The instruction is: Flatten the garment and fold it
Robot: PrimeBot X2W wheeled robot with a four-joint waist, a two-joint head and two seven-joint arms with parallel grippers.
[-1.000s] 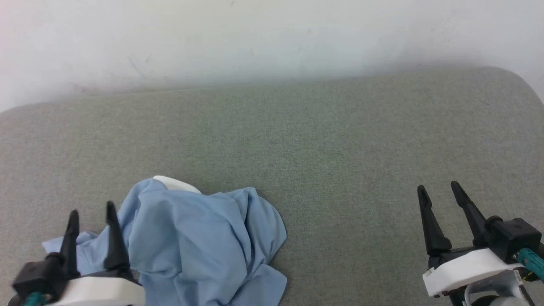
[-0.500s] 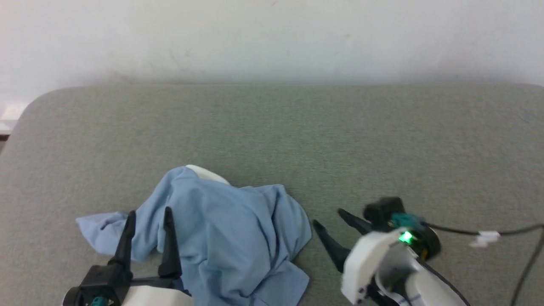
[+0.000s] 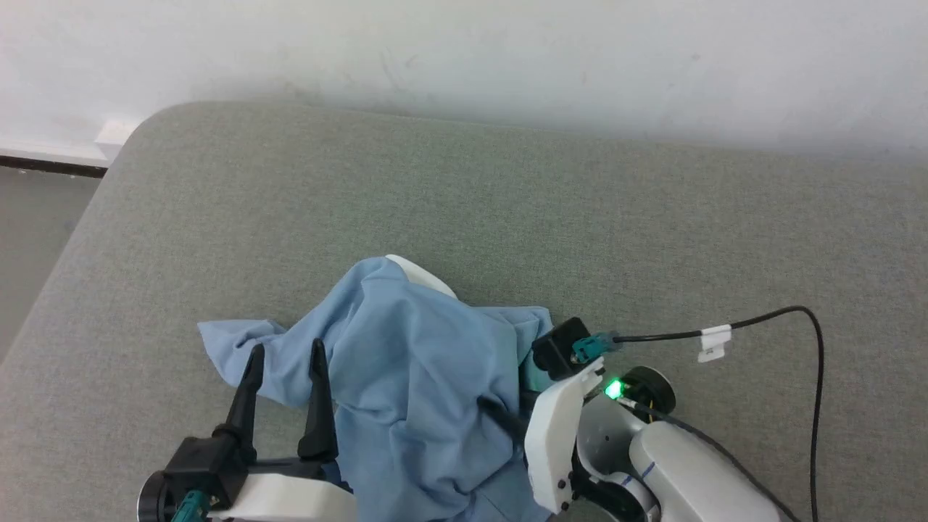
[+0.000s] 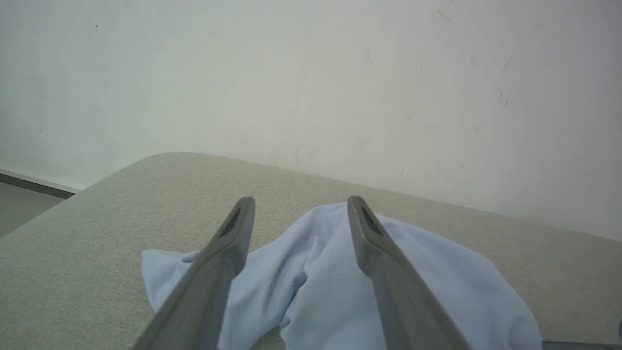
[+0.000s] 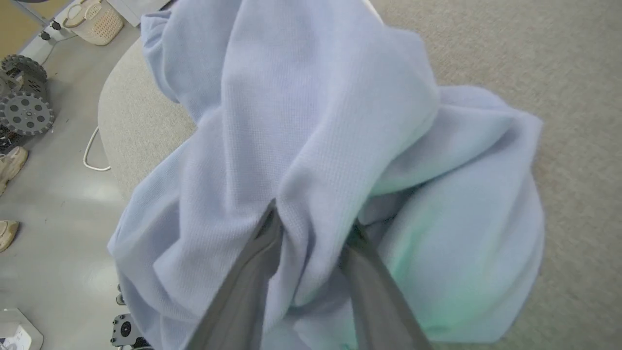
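Observation:
The garment (image 3: 406,362) is a crumpled light blue heap on the grey cushion (image 3: 507,217), and its white patch (image 3: 420,274) peeks out at the far top. My left gripper (image 3: 285,354) hovers open at the heap's left side, fingers pointing away from me. In the left wrist view the left gripper (image 4: 299,209) frames the garment (image 4: 330,282) with nothing between its fingers. My right gripper (image 3: 507,406) reaches in from the right, its fingertips buried in the cloth. In the right wrist view the right gripper (image 5: 313,218) straddles a raised fold of the garment (image 5: 316,121), jaws still apart.
A black cable (image 3: 812,362) with a white tag (image 3: 714,341) loops over the cushion on the right. The cushion's rounded left edge drops to the floor (image 3: 36,232). A basket (image 5: 95,22), a wheel (image 5: 26,114) and a shoe (image 5: 12,163) are on the floor.
The head camera has turned left, shifting the picture. My right gripper swung in from the far right and pushed its fingers into the garment's right side. The left gripper stays open.

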